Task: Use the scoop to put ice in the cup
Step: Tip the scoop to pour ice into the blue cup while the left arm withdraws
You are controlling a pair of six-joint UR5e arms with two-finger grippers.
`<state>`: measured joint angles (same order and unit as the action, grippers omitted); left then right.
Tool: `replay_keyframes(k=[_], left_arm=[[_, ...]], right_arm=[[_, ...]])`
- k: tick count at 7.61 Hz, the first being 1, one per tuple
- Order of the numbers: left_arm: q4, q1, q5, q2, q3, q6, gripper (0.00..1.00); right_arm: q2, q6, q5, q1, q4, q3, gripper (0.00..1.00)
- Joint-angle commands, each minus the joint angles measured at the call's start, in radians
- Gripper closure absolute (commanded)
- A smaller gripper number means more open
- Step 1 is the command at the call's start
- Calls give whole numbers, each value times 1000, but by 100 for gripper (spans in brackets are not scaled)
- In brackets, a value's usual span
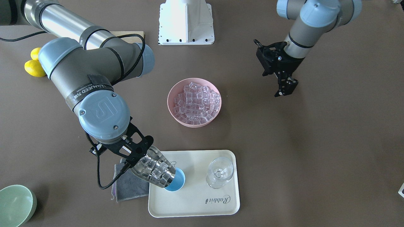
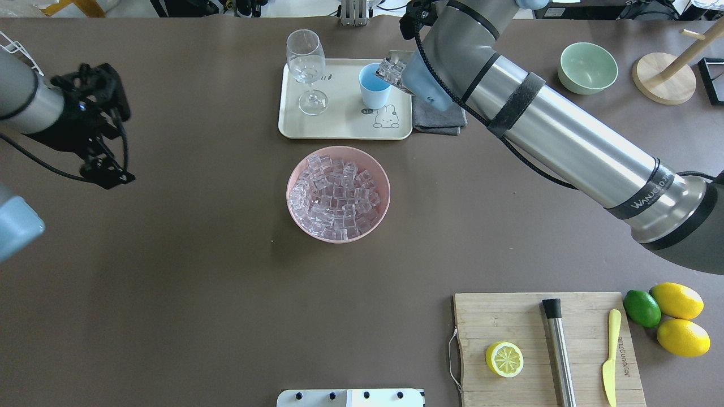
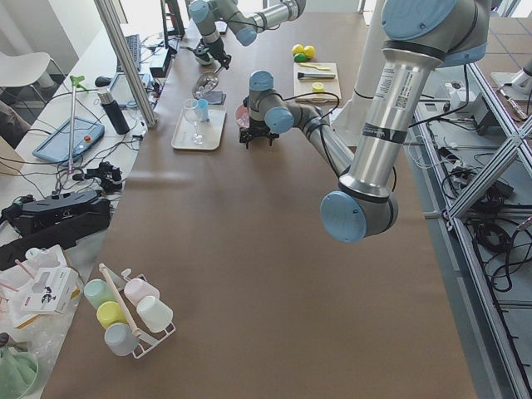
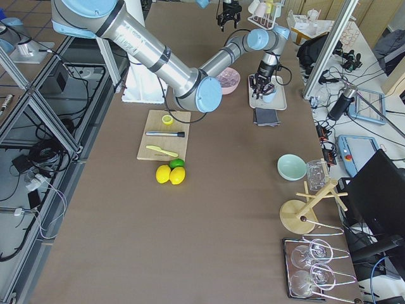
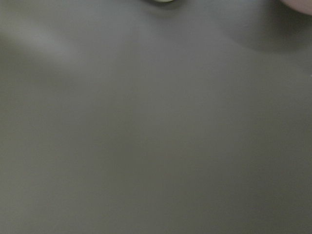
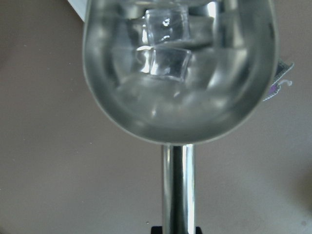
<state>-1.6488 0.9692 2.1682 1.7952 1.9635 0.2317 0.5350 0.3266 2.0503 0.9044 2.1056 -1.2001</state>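
brown table [image 2: 169, 254] carried everything. right arm [image 2: 565, 141] reached across it to the far tray; left arm [image 2: 22, 102] hung back over bare table on its own side, well apart from the other things.

bamboo cutting board [image 2: 509, 316] lay near the robot's base on the right, with a steel muddler [image 2: 559, 350], a yellow plastic knife [image 2: 610, 356] and a half lemon [image 2: 504, 359] on it. two lemons [image 2: 676, 299] and a lime [image 2: 642, 308] sat just beside its right edge.

cream tray [image 2: 339, 127] lay at the far side of the table. pink bowl [image 2: 294, 175] stood between tray and robot, heaped with ice [image 2: 336, 198]. grey cloth [image 2: 438, 118] lay against the tray's right end. pale green bowl [image 2: 587, 68] stood well off to the right.

wine glass [image 2: 305, 68] stood upright on the tray's left half.

right gripper [image 1: 139, 154] was clamped on the handle of the scoop [image 1: 154, 168]. the scoop was tilted mouth-down, its open end over the rim of the cup [image 2: 373, 93].

left gripper [image 1: 285, 88] held nothing; could not tell whether its fingers were parted or closed.

the light-blue cup stood upright on the tray's right half, beside the cloth.

several clear cubes [image 6: 168, 63] lay in the scoop's trough, towards its mouth. could not tell whether any were in the cup.
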Motion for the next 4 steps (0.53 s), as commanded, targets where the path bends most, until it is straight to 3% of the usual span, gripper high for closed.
replay_keyframes(k=[1, 4], left_arm=[[3, 326, 100, -97, -85, 1, 1], [0, 523, 160, -166, -231, 8, 1]], right_arm=[[-12, 45, -22, -2, 45, 11, 100], [-58, 46, -53, -8, 92, 57, 100]])
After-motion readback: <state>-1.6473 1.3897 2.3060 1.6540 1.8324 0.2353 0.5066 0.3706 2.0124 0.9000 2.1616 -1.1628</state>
